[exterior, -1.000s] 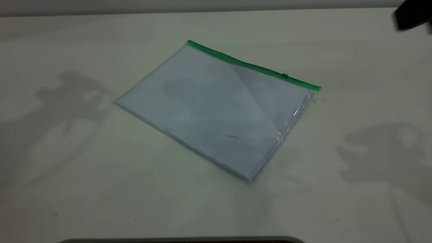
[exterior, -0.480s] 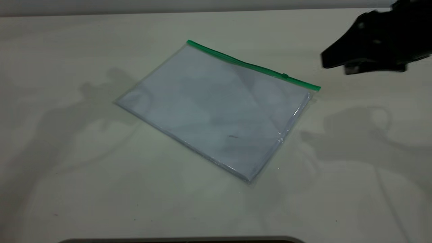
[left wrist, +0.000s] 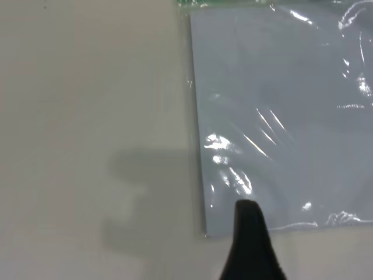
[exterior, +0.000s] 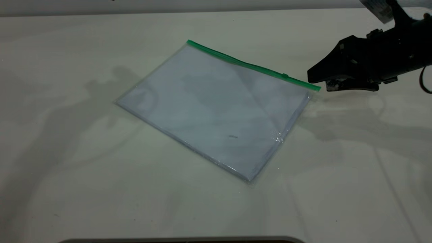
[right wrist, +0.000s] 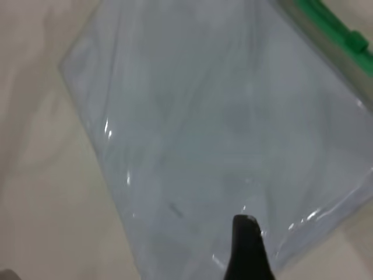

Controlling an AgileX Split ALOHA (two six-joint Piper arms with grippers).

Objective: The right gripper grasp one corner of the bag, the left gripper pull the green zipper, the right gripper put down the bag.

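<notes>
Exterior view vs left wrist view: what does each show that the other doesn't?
Exterior only: the black right gripper hanging beside the bag's right-hand zipper corner, the full thin green zipper strip with its small slider tab, and the whole outline of the pouch.
Left wrist only: the black wedge tip of the left gripper over the bag's corner; that arm is outside the exterior frame.
Both: the flat clear plastic bag with pale grey-blue sheets inside, lying on the pale table.
</notes>
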